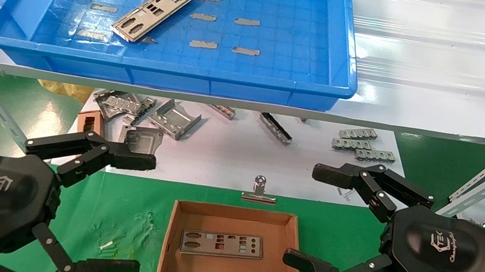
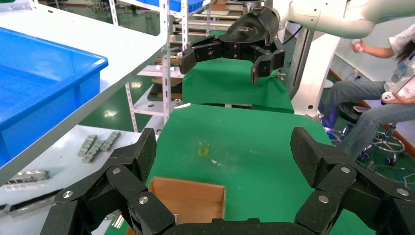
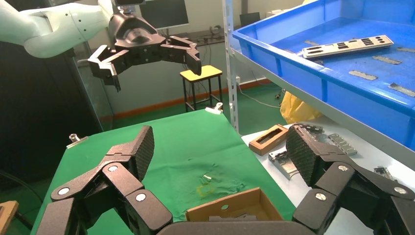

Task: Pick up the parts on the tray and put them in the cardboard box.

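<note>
The blue tray (image 1: 20, 7) sits on a raised shelf at the far side, above and behind the green worktop (image 1: 133, 216), and holds 1 remaining plate (image 1: 153, 11), lying flat and skewed in the tray's left half among several small grey strips (image 1: 247, 22). The cardboard box (image 1: 289, 264) rests on the worktop near the robot, between the 2 arms, and already contains 1 plate in box (image 1: 222, 244) lying flat near the middle of its floor. Judged on this evidence, the task is about half complete: 1 part delivered, 1 part left to collect and place. The left pincer (image 1: 129, 211) hangs over the worktop just left of the box, jaws spread wide and holding nothing. The right pincer (image 1: 313, 216) hangs just right of the box, one lower finger close to the box's right wall, jaws likewise spread wide and empty. The remaining plate lies well apart from both pincers, higher and farther out, on the left arm's side of the tray; the left pincer appears the nearer candidate for the reach. Bent grey brackets (image 1: 173, 119) and ridged pieces on the white sheet below the shelf are not part of the job.
</note>
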Robot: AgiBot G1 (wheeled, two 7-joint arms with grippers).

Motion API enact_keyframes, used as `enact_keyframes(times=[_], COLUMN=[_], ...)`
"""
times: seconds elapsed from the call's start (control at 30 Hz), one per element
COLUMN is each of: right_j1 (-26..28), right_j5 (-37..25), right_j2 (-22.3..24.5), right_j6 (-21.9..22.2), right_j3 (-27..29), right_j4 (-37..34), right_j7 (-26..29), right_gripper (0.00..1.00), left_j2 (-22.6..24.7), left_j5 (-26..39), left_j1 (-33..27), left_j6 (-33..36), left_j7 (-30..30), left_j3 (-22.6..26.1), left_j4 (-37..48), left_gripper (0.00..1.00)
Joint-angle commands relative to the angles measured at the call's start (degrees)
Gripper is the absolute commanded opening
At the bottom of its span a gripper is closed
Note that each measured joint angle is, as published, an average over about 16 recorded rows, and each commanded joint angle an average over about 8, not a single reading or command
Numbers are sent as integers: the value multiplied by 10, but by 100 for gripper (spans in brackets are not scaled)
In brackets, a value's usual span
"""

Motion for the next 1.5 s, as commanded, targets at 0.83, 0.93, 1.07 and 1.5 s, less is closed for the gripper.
enact_keyframes(times=[0.83, 0.93, 1.07, 1.5], right_j1=[0, 0, 0, 0], right_j5=[0, 0, 0, 0], right_j2=[0, 0, 0, 0], right_j6=[0, 0, 0, 0], right_j3=[0, 0, 0, 0], right_j4=[0, 0, 0, 0], right_j7=[0, 0, 0, 0], right_gripper=[0, 0, 0, 0], left_j2=[0, 0, 0, 0], left_j5=[0, 0, 0, 0], left_j1=[0, 0, 0, 0], left_j6=[0, 0, 0, 0], left_j7=[0, 0, 0, 0], left_j3=[0, 0, 0, 0], left_j4=[0, 0, 0, 0], left_gripper=[100, 100, 100, 100])
